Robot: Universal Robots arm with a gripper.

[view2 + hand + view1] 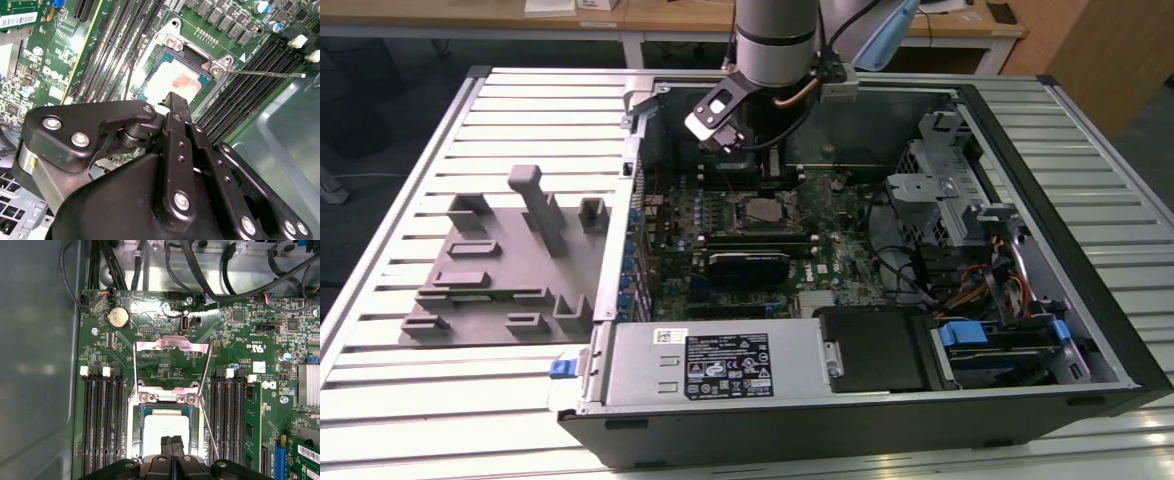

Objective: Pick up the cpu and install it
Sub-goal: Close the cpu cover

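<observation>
The cpu (172, 80), a flat silver-grey square with a darker rim, is being cradled level in the motherboard's open socket (218, 68), top facing up.

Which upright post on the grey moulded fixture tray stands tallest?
The narrow grey middle post; it rises clearly above the stubby post beside it.

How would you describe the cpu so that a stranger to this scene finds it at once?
Look into the open computer case on the slatted table, at the green motherboard on its floor. There, the socket between two banks of long black memory slots holds the cpu. It is the only plain, pale silver square there.
</observation>
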